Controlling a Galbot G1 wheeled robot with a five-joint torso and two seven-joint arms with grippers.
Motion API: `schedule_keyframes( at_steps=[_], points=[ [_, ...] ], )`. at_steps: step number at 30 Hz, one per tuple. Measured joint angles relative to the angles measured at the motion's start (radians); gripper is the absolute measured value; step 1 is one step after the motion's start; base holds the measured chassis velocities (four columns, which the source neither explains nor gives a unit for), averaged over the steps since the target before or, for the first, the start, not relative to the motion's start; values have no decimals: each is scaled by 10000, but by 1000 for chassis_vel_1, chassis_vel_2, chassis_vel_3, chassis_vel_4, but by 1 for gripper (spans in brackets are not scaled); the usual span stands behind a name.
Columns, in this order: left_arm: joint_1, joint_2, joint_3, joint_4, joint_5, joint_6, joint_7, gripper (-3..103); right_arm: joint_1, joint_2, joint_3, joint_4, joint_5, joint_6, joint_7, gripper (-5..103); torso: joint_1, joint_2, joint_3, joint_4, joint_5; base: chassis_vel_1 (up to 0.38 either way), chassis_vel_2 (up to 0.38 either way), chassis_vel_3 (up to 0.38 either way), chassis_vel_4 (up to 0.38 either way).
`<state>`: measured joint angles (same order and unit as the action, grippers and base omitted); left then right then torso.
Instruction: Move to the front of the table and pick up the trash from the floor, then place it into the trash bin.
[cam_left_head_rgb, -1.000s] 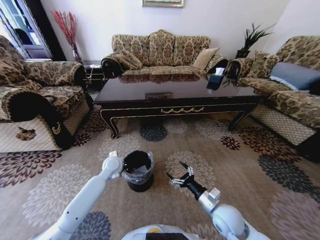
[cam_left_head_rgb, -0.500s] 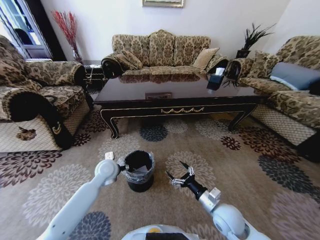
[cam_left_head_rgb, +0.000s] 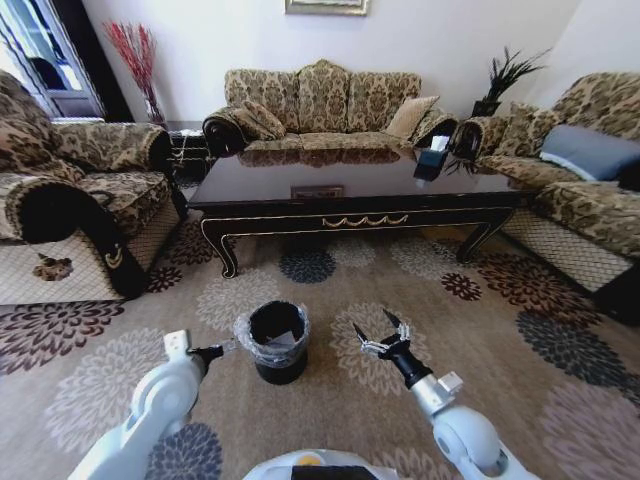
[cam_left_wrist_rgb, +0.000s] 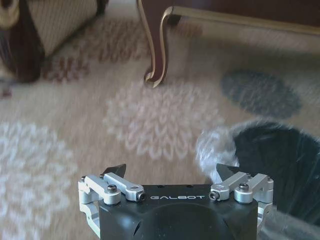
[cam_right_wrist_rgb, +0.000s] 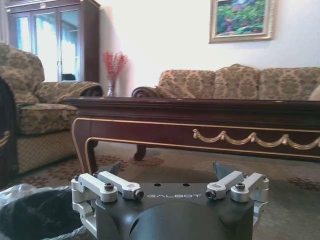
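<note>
floral carpet (cam_left_head_rgb: 520, 400), table (cam_left_head_rgb: 350, 185) beyond; trash bin (cam_left_head_rgb: 275, 340) between left gripper (cam_left_head_rgb: 222, 349), right gripper (cam_left_head_rgb: 380, 335), fingers wide.

Head looks down; wrist views, floor-low, share the table (cam_right_wrist_rgb: 200, 117).

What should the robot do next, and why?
Probably tuck both arms back and stop. Pale trash already lies inside the trash bin, the left end effector beside its rim and the right end effector are open and empty, and no litter shows on the carpet.
</note>
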<state>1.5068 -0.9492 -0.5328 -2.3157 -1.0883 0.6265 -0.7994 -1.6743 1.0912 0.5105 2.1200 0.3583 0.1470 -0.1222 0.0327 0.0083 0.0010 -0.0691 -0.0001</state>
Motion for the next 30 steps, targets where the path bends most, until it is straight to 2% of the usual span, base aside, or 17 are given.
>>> schedule_keyframes(
  at_steps=[1,2,3,5,7,9,10,12,13,17,18,19,21,23,24,27,30],
  points=[
    [193,-41,-175,-47,575,-241,533,100,-74,191,77,27,-50,9,-1,100,0,0,0,-2,-1,0,0,0,0],
    [193,-41,-175,-47,575,-241,533,100,-74,191,77,27,-50,9,-1,100,0,0,0,-2,-1,0,0,0,0],
    [315,-80,-286,-64,1013,-476,950,100,-138,384,149,51,-72,19,0,100,1,0,0,0,1,0,0,0,0],
    [523,-154,-418,-37,2114,-1431,2191,100,-402,1040,424,154,-135,99,13,100,1,0,0,-2,0,0,0,0,0],
    [558,-158,-431,-15,2335,-1653,2427,100,-450,1138,470,176,-160,121,13,100,0,0,0,-6,0,0,0,0,0],
    [884,-227,-628,107,3587,-2765,3448,100,-652,1563,675,248,-397,366,-130,100,0,0,0,-8,0,0,0,0,0],
    [1130,-288,-761,171,4246,-3336,3880,100,-720,1689,749,284,-563,497,-251,100,1,0,1,-2,0,0,0,0,0],
    [1484,-401,-982,243,5177,-4042,4394,100,-814,1826,822,328,-719,633,-350,100,0,0,0,2,0,0,0,0,0],
    [1484,-401,-982,243,5177,-4042,4394,100,-814,1826,822,328,-719,633,-350,100,0,0,0,2,0,0,0,0,0],
    [2545,-749,-1631,386,6256,-5378,5402,100,-1000,2034,1088,392,-1000,824,-434,100,0,0,0,1,0,0,0,0,0],
    [2545,-749,-1631,386,6256,-5378,5402,100,-1000,2034,1088,392,-1000,824,-434,100,0,0,0,1,0,0,0,0,0],
    [2675,-789,-1725,438,6406,-5632,5523,100,-1002,2055,1111,388,-1023,846,-431,100,0,0,0,0,1,0,0,0,0],
    [3261,-951,-2049,678,6988,-6835,6108,100,-960,2142,1149,273,-1095,919,-330,100,1,0,0,-1,1,0,0,0,0],
    [3588,-1070,-2162,748,7227,-7374,6343,100,-892,2189,1133,179,-1104,955,-247,100,0,0,1,0,1,0,0,0,0],
    [3588,-1070,-2162,748,7227,-7374,6343,100,-892,2189,1133,179,-1104,955,-247,100,0,0,1,0,1,0,0,0,0],
    [4117,-1391,-2215,853,7678,-8162,6574,100,-758,2238,1065,-29,-1223,993,-221,100,0,-1,1,-1,3,0,0,0,0],
    [4302,-1597,-2215,854,7702,-8295,6569,100,-685,2217,1005,-142,-1277,1019,-225,100,0,-2,1,-2,1,0,0,0,0]
  ],
)
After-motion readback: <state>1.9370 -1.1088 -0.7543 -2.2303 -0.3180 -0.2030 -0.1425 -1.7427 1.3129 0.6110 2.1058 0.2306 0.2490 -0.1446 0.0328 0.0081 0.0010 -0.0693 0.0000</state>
